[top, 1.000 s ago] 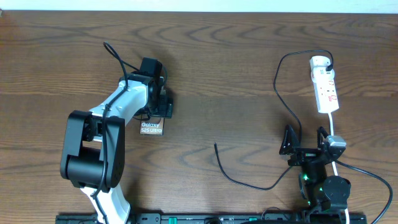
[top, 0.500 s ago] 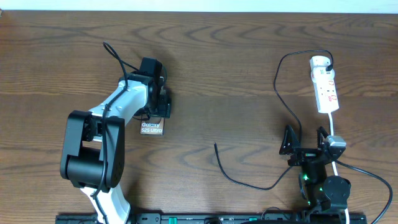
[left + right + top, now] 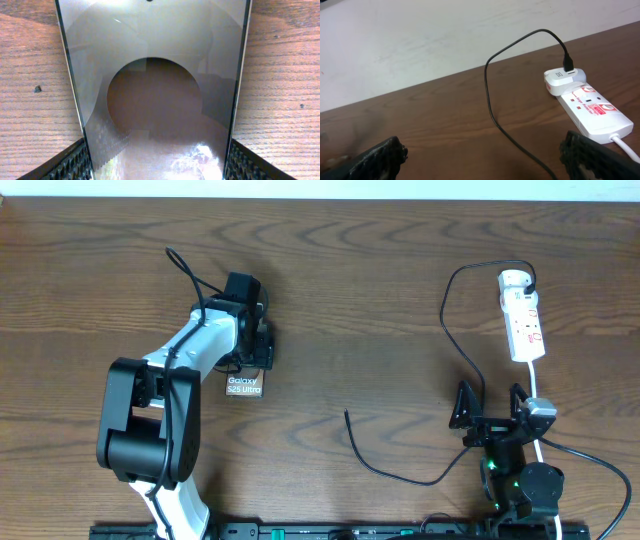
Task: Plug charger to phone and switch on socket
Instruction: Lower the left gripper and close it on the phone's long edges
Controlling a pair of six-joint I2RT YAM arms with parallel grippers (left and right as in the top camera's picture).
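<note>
Under the left claw (image 3: pixel 155 160), the table (image 3: pixel 380 300) was found to be matt brown wood with visible grain. Between that claw's fingers (image 3: pixel 75 162), the phone (image 3: pixel 155 75) was faced with glossy, reflective glass; the fingers were padded in black, ribbed material. Ahead of the right claw (image 3: pixel 482 150), the socket (image 3: pixel 592 107) was finished in smooth white plastic and the charger (image 3: pixel 490 100) in matt black.

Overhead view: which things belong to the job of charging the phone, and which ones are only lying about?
For the job:
- phone
- charger
- socket
- white cord of the socket

Not for the job:
- table
</note>
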